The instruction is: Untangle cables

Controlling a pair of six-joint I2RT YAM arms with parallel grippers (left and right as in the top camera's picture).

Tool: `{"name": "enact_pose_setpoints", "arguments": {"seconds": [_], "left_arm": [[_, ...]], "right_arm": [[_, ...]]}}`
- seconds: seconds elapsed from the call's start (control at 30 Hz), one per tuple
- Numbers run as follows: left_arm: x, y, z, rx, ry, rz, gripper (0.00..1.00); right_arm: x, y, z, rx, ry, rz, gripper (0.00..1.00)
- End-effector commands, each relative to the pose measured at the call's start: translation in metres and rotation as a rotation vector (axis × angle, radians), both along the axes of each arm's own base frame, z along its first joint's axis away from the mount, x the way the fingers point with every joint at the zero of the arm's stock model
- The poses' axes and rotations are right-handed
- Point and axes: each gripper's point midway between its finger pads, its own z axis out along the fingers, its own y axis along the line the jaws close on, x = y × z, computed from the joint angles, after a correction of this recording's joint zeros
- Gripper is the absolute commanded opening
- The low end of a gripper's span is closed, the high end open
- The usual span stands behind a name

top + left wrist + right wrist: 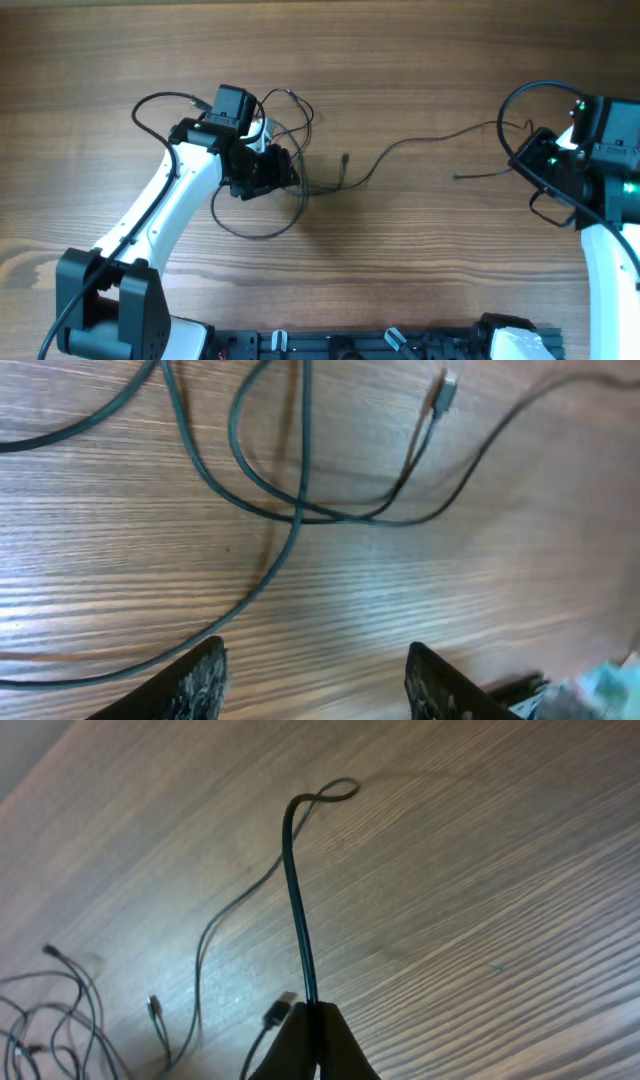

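Black cables (305,130) on a wooden table (420,60), 1 strand gripped.
The tangle lies left of centre in the overhead view, below the left gripper (315,675), whose jaws stand apart with nothing between them. At the right edge, the right gripper (317,1025) pinches 1 cable (297,880) that stretches left toward the tangle.
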Motion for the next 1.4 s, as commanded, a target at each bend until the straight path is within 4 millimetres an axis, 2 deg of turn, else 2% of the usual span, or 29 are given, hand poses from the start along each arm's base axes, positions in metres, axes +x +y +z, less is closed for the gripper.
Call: {"name": "enact_pose_setpoints", "arguments": {"seconds": [0.0,0.07,0.2,0.33,0.8,1.1,1.37], "left_arm": [[0.004,0.004,-0.01,0.029,0.035,0.078,0.59],[0.003,0.004,-0.017,0.036,0.059,0.077,0.59],[0.002,0.003,-0.041,0.056,0.121,0.074,0.59],[0.002,0.003,-0.055,0.066,0.15,0.073,0.6],[0.004,0.003,-0.055,0.064,0.143,0.073,0.63],[0.03,-0.005,-0.051,0.028,0.03,0.073,0.62],[0.035,-0.017,-0.055,0.116,-0.054,0.021,0.58]], "right_arm": [[0.008,0.018,-0.006,0.054,0.007,0.13,0.04],[0.013,0.028,-0.009,0.077,0.007,0.212,0.04],[0.015,0.027,-0.018,0.088,0.04,0.211,0.04],[0.015,0.026,-0.019,0.082,0.045,0.204,0.04],[0.015,0.025,-0.019,0.08,0.045,0.203,0.04],[0.014,0.026,-0.02,0.083,0.049,0.202,0.04],[0.014,0.026,-0.02,0.083,0.052,0.202,0.04]]}}
